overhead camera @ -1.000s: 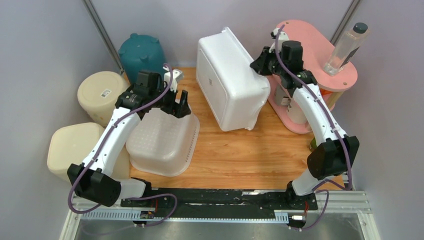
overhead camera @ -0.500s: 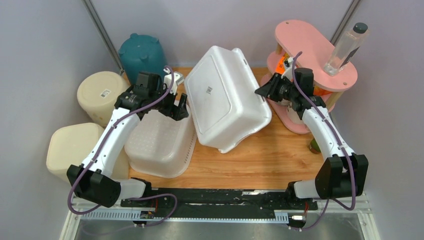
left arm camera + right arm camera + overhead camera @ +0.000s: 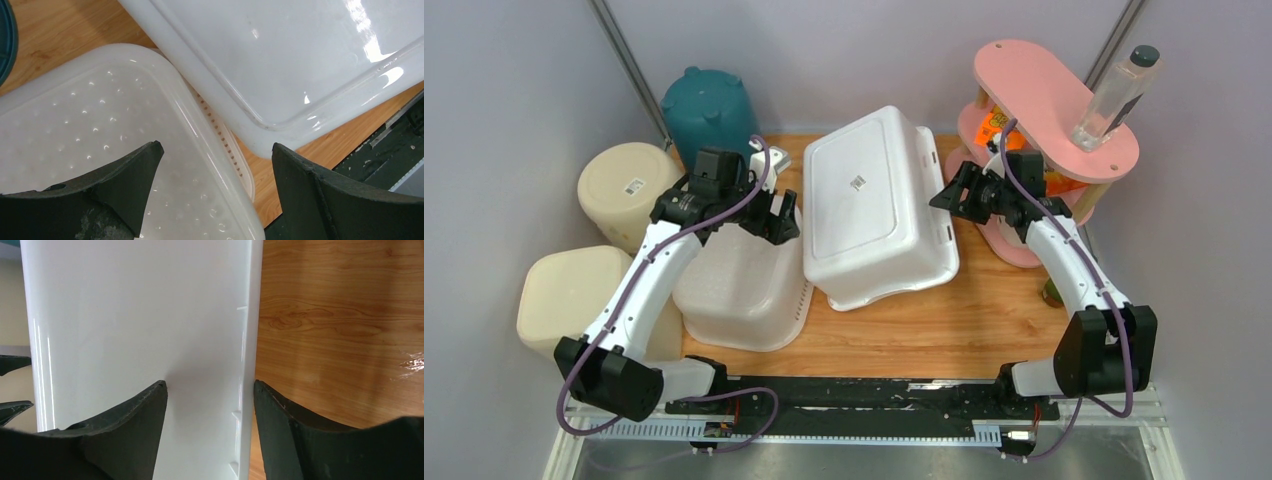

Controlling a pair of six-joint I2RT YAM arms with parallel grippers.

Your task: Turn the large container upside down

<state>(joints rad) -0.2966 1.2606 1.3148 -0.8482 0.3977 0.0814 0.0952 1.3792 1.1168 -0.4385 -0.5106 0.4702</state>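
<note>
The large white container lies bottom up on the wooden table, its left edge resting against the small translucent container. My right gripper is at its right rim, open. In the right wrist view the fingers stand on either side of the rim flange of the large container, with a gap showing only on the left finger's side. My left gripper hovers open over the small container with nothing between its fingers. The large container fills the upper right of that view.
A teal bin stands at the back left. Two cream containers stand along the left. A pink two-tier shelf with a clear bottle on it stands close behind my right gripper.
The large container tipped over from its side to bottom up. My right gripper came down with it, opened and let go of its rim. The left arm barely moved.
</note>
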